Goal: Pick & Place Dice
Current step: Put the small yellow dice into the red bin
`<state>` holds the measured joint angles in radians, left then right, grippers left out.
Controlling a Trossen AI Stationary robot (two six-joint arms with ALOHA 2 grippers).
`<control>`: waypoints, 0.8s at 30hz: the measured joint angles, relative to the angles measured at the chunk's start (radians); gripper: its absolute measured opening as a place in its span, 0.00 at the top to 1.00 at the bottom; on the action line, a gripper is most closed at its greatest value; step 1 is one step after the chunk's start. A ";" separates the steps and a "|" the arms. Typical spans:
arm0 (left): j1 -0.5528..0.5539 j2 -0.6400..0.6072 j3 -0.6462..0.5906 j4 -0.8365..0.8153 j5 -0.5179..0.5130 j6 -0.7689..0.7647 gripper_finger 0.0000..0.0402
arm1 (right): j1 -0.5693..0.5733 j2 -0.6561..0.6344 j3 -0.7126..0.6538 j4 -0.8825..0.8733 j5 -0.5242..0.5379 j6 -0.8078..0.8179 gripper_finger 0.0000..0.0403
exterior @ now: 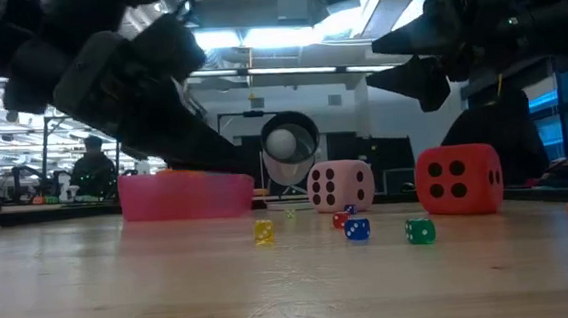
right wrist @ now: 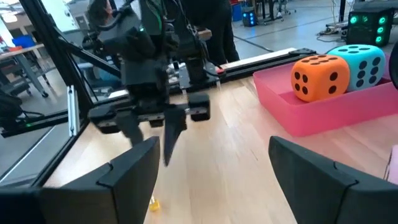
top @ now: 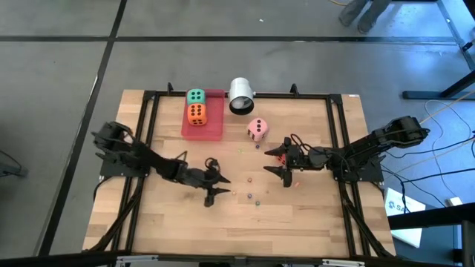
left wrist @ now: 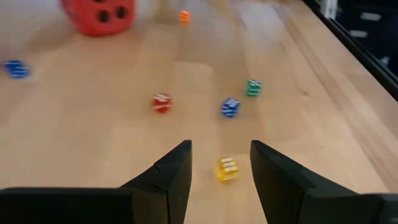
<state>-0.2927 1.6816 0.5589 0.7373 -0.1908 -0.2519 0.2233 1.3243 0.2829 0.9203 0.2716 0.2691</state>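
Observation:
A green die (top: pixel 196 96) and an orange die (top: pixel 197 113) sit in the pink tray (top: pixel 211 127) at the table's far side. The pink die (top: pixel 257 129) rests on the wood beside the tray. The red die (exterior: pixel 458 179) stands on the table, close under my right gripper (top: pixel 276 166), which is open with nothing between its fingers (right wrist: pixel 130 171). My left gripper (left wrist: pixel 221 168) is low over the table's middle and open. A tiny yellow die (left wrist: pixel 227 168) lies on the table, ahead of and below its fingertips.
A white cylinder (top: pixel 241 96) lies on its side behind the pink die, next to the tray. Several tiny dice (left wrist: pixel 230 107) are scattered over the middle of the table. A black frame (top: pixel 338 133) borders the wooden top. Bare wood lies toward the near edge.

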 joint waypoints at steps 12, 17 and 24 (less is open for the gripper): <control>-0.034 0.160 0.108 -0.001 -0.022 0.020 0.64 | 0.000 0.000 0.000 -0.018 0.000 0.004 0.26; -0.034 0.183 0.125 -0.007 -0.025 0.020 0.64 | 0.000 0.000 0.000 -0.021 0.000 0.008 0.26; -0.034 0.183 0.124 -0.059 -0.028 0.003 0.64 | 0.000 0.000 0.000 -0.024 0.000 0.011 0.26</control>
<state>-0.3267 1.8648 0.6827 0.6782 -0.2185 -0.2492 0.2234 1.3243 0.2829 0.8961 0.2712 0.2798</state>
